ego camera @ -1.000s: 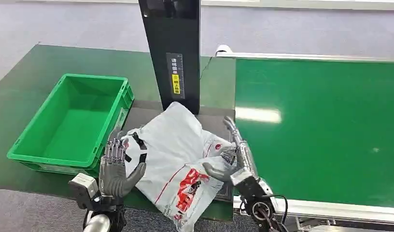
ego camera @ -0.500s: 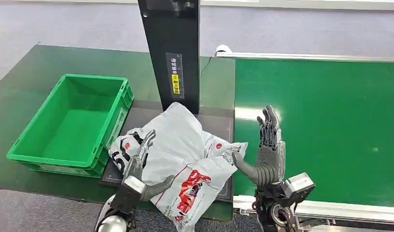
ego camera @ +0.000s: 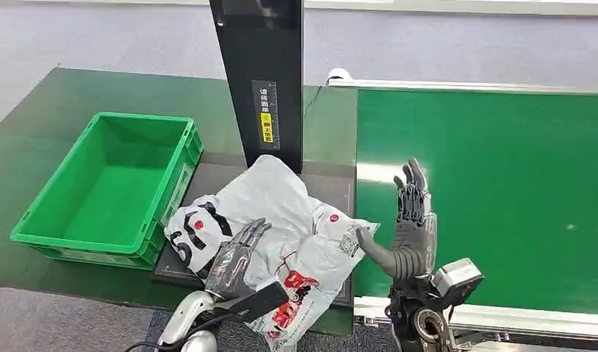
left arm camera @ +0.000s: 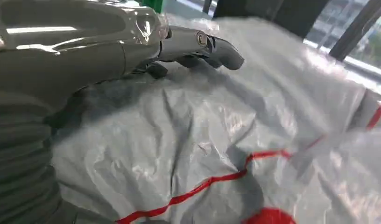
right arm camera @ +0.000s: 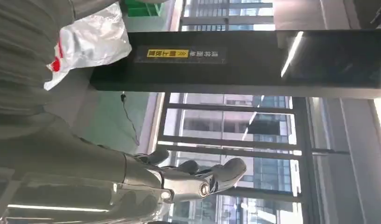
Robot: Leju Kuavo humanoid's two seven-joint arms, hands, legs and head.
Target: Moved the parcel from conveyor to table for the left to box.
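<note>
Probably light and limp, judging by the creases: a white plastic mailer parcel (ego camera: 270, 235) with red print, thin film that will sag, crumple and slide under the fingers rather than hold any shape. Lies on the dark mat (ego camera: 333, 189) on the table (ego camera: 76, 95), directly beneath and ahead of the left robot hand (ego camera: 234, 257), with one corner drooping over the near edge just beside that wrist. Rests palm-down on the wrinkled film, left robot hand, fingers stretched flat and apart, nothing pinched, so open and holding nothing; confirmed in the left wrist view, where the fingertips (left arm camera: 216, 46) lie just over the grey-white plastic. Stands upright and well clear to the parcel's other side, right robot hand (ego camera: 410, 227), palm turned inward, fingers spread, empty, hovering over the green conveyor belt (ego camera: 494, 191). Best taken, as a judgement, by gathering a fold near the bulky middle, not the loose overhanging corner, since slick film may slip or tear. Sits just beyond the left robot hand on its outer side, green crate (ego camera: 109, 183), open and near the parcel. Rises straight ahead of both, a black upright post (ego camera: 259, 73) with a yellow label, leaving little room behind the parcel.
</note>
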